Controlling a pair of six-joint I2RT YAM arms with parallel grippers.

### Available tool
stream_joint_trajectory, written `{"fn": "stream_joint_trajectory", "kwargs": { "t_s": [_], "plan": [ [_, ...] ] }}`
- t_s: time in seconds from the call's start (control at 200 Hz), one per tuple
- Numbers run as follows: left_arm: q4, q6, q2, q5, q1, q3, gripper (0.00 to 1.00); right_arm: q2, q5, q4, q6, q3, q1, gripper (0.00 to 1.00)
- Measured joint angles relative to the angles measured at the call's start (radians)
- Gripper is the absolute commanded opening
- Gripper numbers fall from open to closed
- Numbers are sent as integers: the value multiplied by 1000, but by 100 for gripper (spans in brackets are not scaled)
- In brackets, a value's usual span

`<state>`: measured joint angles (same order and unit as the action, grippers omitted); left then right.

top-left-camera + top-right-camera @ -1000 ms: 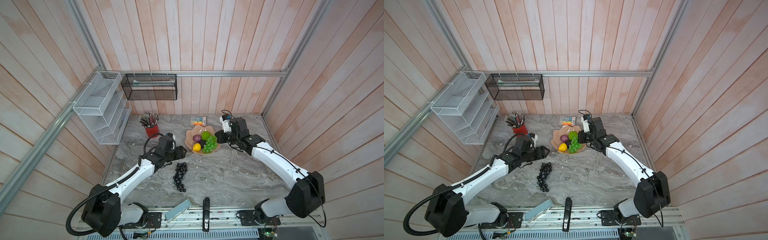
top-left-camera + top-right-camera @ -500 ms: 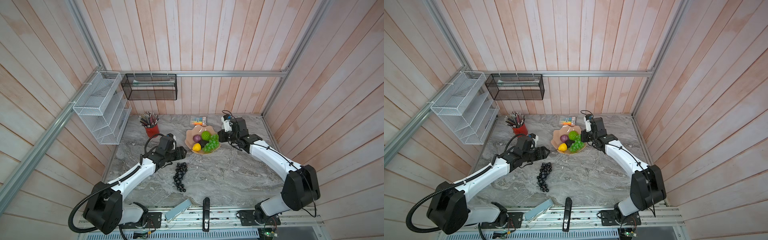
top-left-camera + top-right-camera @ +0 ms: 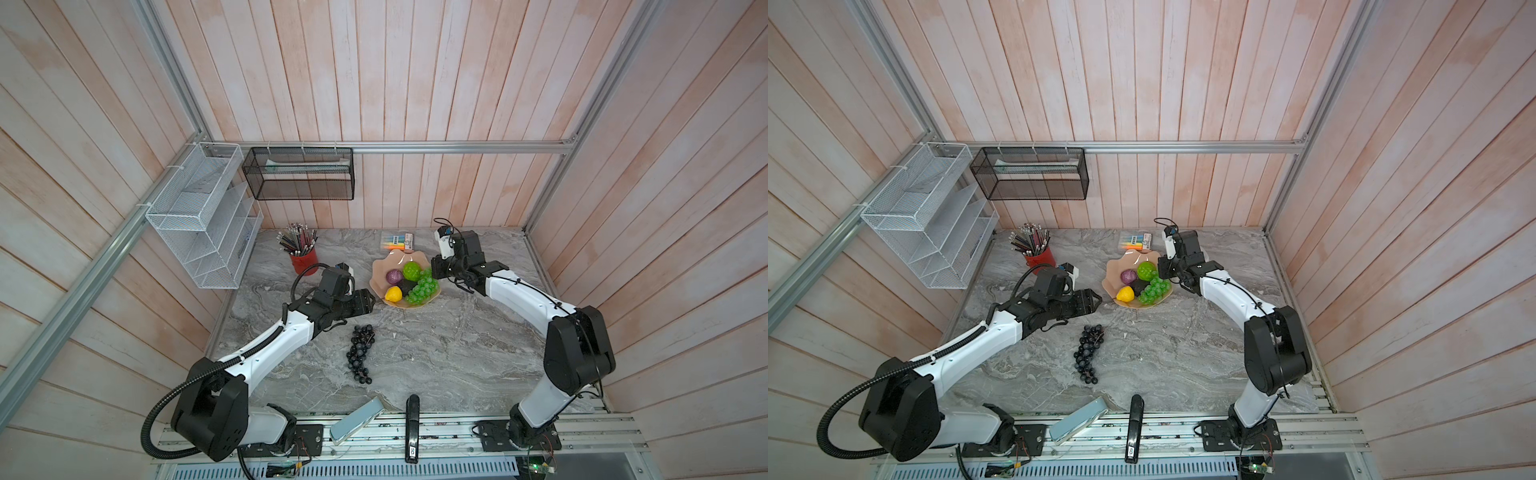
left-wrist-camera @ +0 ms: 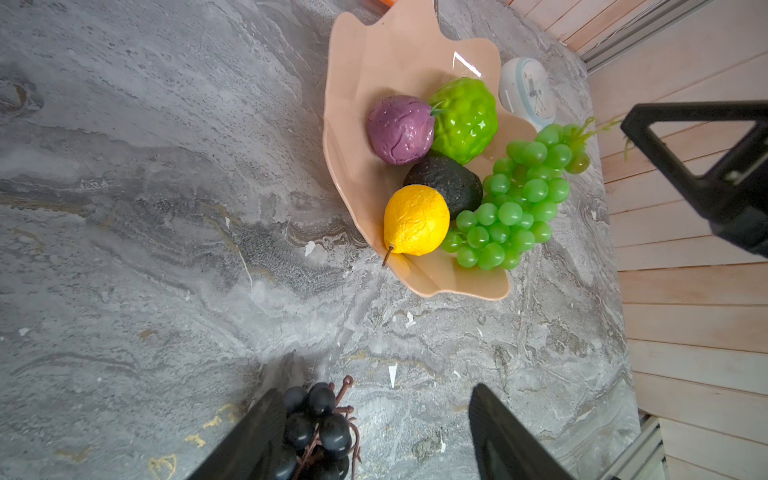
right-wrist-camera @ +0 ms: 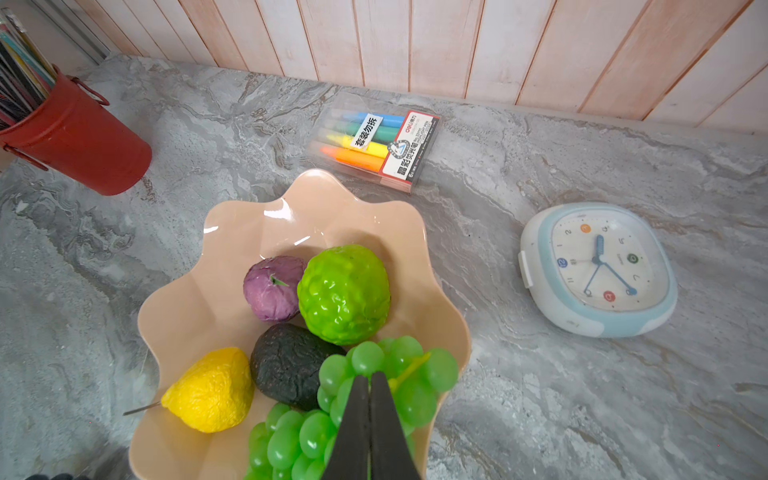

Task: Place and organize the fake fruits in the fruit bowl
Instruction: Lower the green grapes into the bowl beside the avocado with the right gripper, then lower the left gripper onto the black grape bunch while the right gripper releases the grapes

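right arm's elbow has swung inward and stands steeper than a second ago; its tip stays at the bowl, and the left arm has hardly shifted

right gripper point(image 5: 370, 376): jaws pressed together, the green grapes' stem pinched between them, tips over the green grape bunch point(image 5: 436, 370)

left gripper point(image 4: 374, 392): jaws spread, empty, just over the stem end of the black grape bunch point(image 3: 360, 353), which lies on the table point(image 3: 436, 353) apart from the fruit bowl point(image 3: 380, 272)

in the bowl: yellow lemon-like fruit point(image 5: 212, 390), avocado point(image 5: 286, 365), purple fruit point(image 5: 272, 289), bright green bumpy fruit point(image 5: 343, 293); the green grapes still hang from the right gripper

judged: four of six placed; the held green grapes are next, then the black bunch is left
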<state>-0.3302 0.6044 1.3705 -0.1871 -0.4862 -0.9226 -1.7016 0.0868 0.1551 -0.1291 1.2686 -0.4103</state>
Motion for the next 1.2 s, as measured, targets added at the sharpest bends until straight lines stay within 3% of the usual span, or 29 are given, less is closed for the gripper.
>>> {"fn": "stream_joint_trajectory", "kwargs": {
  "t_s": [0.615,0.84,1.055,1.2],
  "plan": [
    [-51,-10,34,-70,0,-40,72,-148,-18,-65,26,56,15,0],
    [-89,-1,-31,-75,0,17,72,-189,-5,-68,45,86,19,0],
    [-172,-2,-63,-60,0,39,72,-185,15,-47,61,98,17,43],
    [-239,-22,-64,-18,0,36,72,-127,-16,-18,77,97,-10,60]
  ]
}}
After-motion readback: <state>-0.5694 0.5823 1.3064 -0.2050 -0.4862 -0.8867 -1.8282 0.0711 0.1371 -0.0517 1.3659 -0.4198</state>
